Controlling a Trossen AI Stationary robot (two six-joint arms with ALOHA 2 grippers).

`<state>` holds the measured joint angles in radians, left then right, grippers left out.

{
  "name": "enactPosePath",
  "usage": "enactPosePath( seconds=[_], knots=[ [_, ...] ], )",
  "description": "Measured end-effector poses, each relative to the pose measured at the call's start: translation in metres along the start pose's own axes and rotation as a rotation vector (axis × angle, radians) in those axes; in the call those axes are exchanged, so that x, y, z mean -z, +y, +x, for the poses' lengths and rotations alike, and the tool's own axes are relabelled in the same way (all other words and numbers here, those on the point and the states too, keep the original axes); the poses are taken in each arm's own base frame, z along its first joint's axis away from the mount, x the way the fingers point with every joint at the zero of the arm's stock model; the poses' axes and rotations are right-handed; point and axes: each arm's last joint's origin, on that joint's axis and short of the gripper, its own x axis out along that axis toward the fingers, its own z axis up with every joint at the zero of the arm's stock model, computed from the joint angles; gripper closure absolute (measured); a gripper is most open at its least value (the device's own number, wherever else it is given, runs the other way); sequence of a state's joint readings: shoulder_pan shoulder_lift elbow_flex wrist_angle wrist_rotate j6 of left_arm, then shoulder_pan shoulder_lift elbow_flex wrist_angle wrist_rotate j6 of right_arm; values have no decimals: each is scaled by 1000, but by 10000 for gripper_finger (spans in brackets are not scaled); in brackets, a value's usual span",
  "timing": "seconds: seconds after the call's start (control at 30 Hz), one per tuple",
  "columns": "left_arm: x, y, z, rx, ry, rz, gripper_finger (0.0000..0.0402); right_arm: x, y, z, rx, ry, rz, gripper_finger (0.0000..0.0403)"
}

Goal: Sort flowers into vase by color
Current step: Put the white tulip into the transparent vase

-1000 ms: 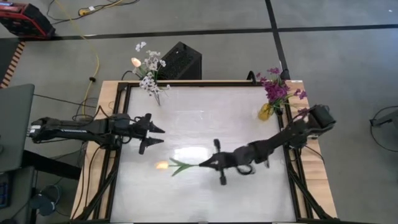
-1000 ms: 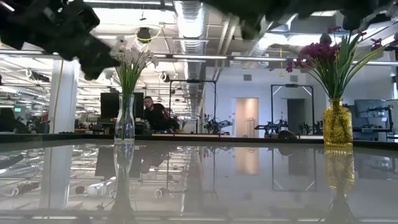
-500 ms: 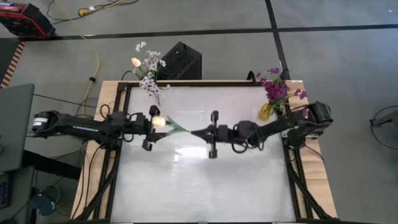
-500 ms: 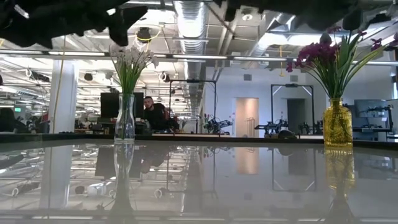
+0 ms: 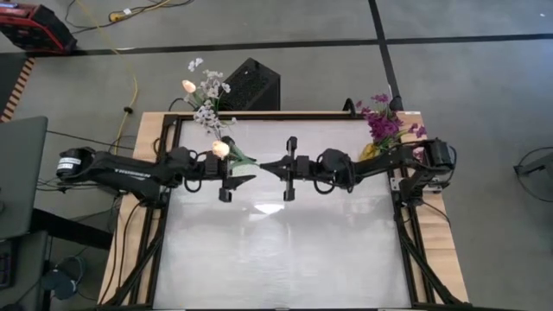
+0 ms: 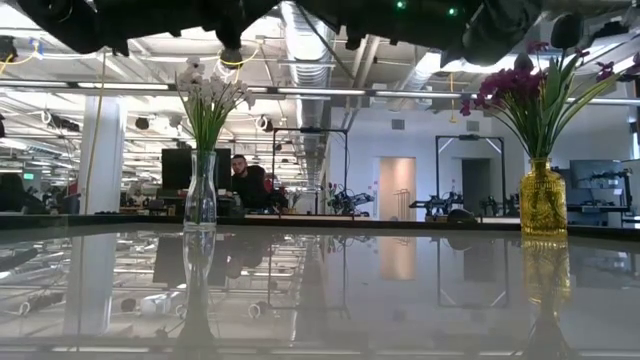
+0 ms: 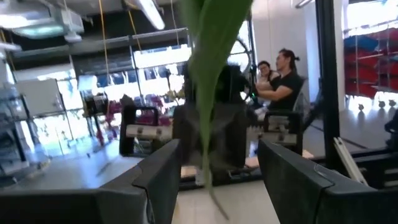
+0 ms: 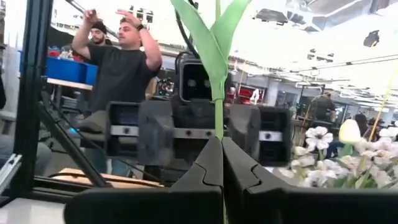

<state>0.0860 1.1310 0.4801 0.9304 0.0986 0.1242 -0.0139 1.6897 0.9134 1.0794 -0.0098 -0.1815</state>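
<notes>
Tulip sprig [image 5: 226,153]: peach-cream bud on a thin green stem with long pointed leaves, held in the air above the far middle of the table, between the two grippers. Bud end lies toward the left arm; stem end toward the right.
Right gripper [image 5: 265,167]: fingers pressed together on the green stem, as the right wrist view shows, the stem [image 8: 217,118] rising straight out of the closed tips.
Left gripper [image 5: 240,175]: facing the right gripper, tips near each other. Fingers spread in the left wrist view, with a leaf [image 7: 211,56] hanging in the gap; contact with the leaf cannot be told.
Clear vase [image 6: 200,190]: slender glass, upright at the table's far left corner, holding white blossom sprays [image 6: 210,92] on green stems and, in the high view, one cream bud [image 5: 187,85].
Yellow vase [image 6: 543,199]: textured amber glass, upright at the far right corner, holding purple blossom clusters [image 6: 510,88].
Table [image 5: 285,250]: glossy pale top that mirrors the ceiling and both vases, set in a wooden border with a dark metal frame.
Room: grey floor with dark seams, a yellow cable [image 5: 130,78], a black box [image 5: 251,85] behind the table. Open workshop beyond with exposed ducts and strip lights.
Persons: one seated far behind the clear vase [image 6: 243,180]; others visible in both wrist views.
</notes>
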Motion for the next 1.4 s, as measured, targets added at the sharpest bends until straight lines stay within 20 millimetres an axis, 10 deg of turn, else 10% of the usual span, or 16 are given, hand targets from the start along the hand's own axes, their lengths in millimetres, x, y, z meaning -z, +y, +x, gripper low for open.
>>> enactPosePath(
  seconds=[0.43,0.67,0.8,1.17,1.4],
  knots=[
    [-15,12,10,-71,-19,44,206,3,-15,-1,-45,-7,-45,387],
    [-16,20,15,-63,55,11,299,3,-17,-1,-45,-9,-46,382],
    [-21,20,19,-46,72,13,387,3,-17,-1,-42,-9,-37,330],
    [-43,30,36,-168,327,64,401,8,-23,-1,19,57,-54,176],
    [-98,51,41,-393,536,244,401,20,-36,-4,29,161,-99,133]
  ],
)
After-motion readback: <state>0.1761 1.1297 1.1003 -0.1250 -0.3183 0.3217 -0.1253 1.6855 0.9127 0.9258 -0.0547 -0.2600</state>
